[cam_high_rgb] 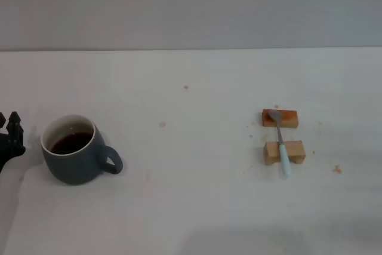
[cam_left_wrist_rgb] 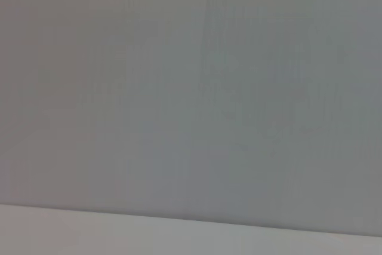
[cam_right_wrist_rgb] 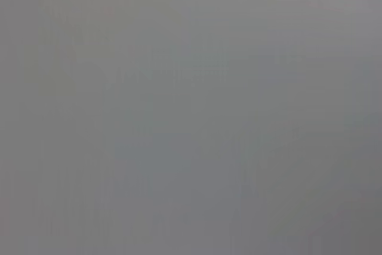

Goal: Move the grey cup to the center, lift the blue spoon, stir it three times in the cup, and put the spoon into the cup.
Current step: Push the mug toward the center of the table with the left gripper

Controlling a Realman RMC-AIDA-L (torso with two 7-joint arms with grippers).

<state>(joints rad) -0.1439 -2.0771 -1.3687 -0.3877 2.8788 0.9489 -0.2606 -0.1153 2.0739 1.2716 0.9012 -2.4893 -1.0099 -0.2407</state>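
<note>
The grey cup (cam_high_rgb: 74, 162) stands upright on the white table (cam_high_rgb: 191, 207) at the left in the head view. It holds dark brown liquid, and its handle points right. The blue spoon (cam_high_rgb: 280, 141) lies at the right across two small wooden blocks, its metal bowl on the far block (cam_high_rgb: 289, 117) and its pale blue handle over the near block (cam_high_rgb: 295, 150). My left gripper (cam_high_rgb: 7, 119) shows at the left edge, just left of the cup and apart from it. Its two fingertips stand apart with nothing between them. My right gripper is out of view.
The table's far edge meets a grey wall (cam_high_rgb: 191, 4). A few small brown specks (cam_high_rgb: 336, 169) lie on the table. Both wrist views show only the plain grey wall, and the left wrist view also shows a strip of table (cam_left_wrist_rgb: 119, 237).
</note>
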